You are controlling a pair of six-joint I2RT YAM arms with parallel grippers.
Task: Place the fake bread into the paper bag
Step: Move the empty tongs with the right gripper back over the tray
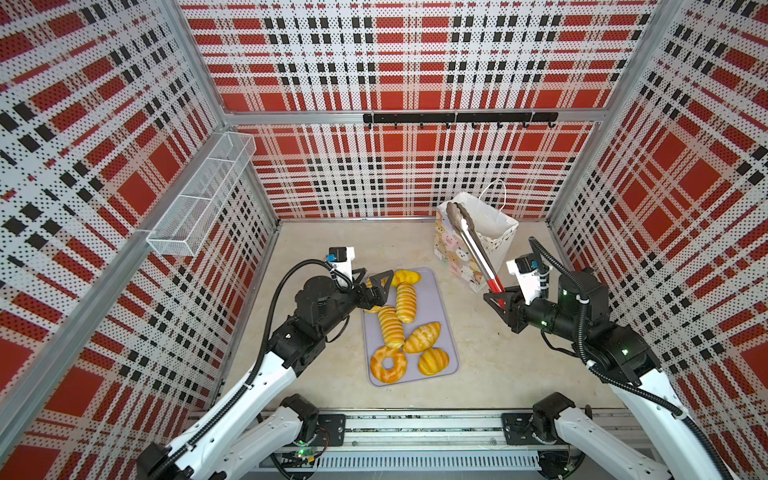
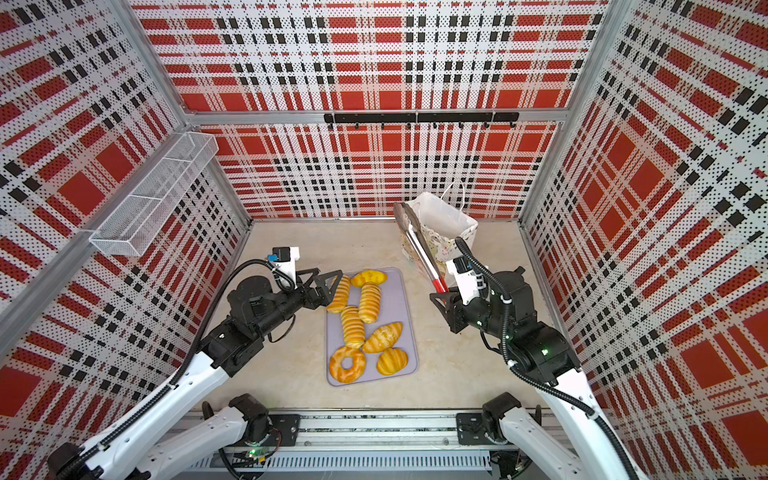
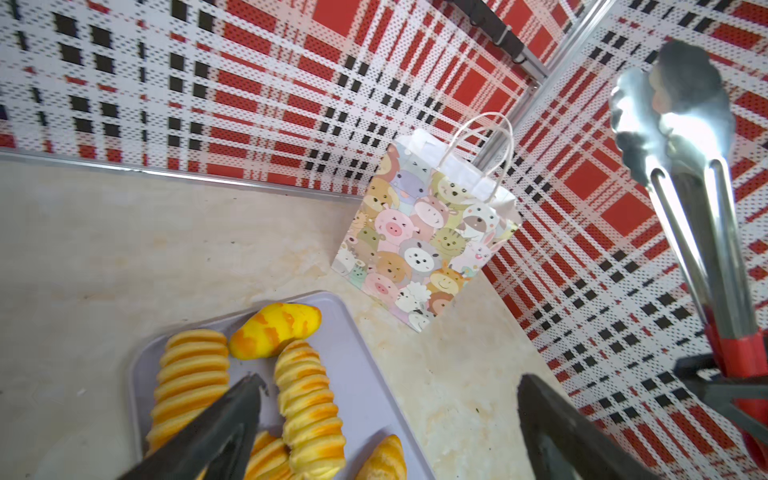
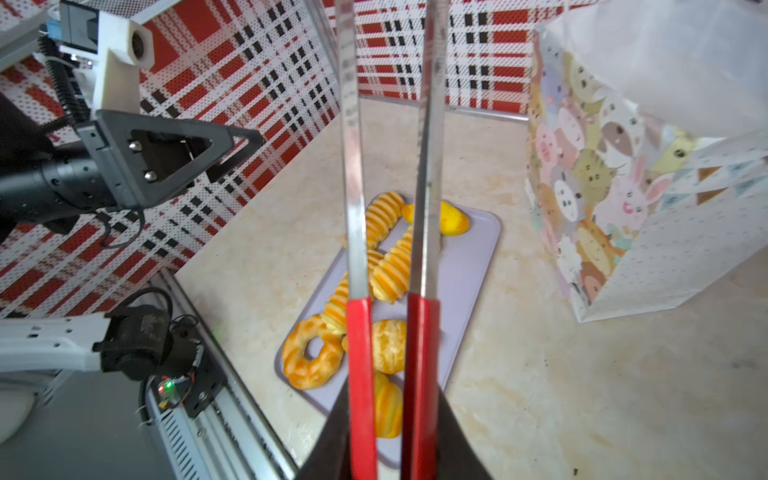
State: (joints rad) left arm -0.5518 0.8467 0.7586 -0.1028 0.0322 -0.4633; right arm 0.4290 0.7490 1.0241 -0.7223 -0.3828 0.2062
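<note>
Beige surface [image 1: 519, 365], plaid walls [image 1: 415, 62]: fake bread [image 1: 390, 326] sits on the tray [image 1: 436, 299], left fingers [image 3: 216, 428] wide above it; right fingers [image 4: 461, 453] clamp tongs [image 1: 469, 241] near the paper bag [image 3: 419, 232]. One swing could topple it.

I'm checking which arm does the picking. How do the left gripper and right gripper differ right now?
The left gripper is open and empty; the right gripper is shut on the red-handled tongs. The left gripper hangs over the far end of the tray; the right gripper is nearer the paper bag, tongs pointing upward. Both have black triangular fingers.
</note>
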